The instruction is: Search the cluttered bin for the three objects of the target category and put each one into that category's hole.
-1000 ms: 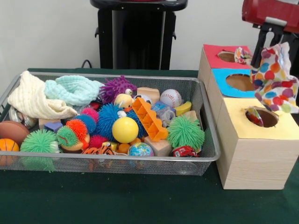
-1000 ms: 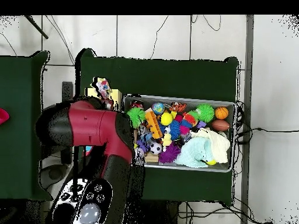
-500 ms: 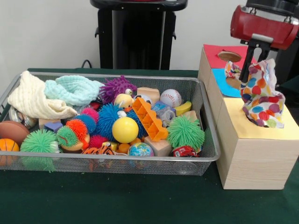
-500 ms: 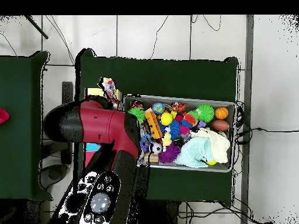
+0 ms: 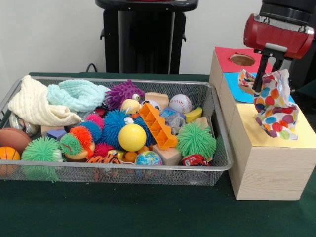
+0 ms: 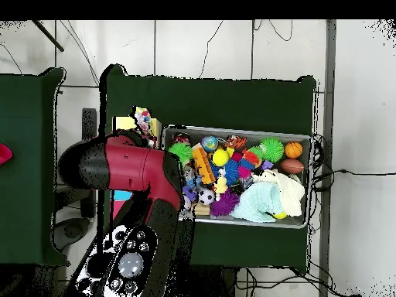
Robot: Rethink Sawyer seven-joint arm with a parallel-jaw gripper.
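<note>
Hand [image 5: 264, 66] pinches a limp polka-dot cloth [image 5: 274, 106], draped crumpled over the pale wooden box [image 5: 266, 165].

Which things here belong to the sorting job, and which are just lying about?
Job: dotted cloth hanging from the gripper; yellow-topped wooden box; wire basket.
Lying about: spiky balls, yellow ball, baseball, cream cloth, blue-topped box, red-topped box.

green table [image 5: 123, 212], wire bin [image 5: 217, 163], wooden box [image 5: 266, 173]

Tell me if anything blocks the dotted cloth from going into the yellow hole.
Nothing visible does. The dotted cloth hangs from the gripper right over the yellow-topped box, draping over where the hole should be, so the hole itself is hidden.
</note>
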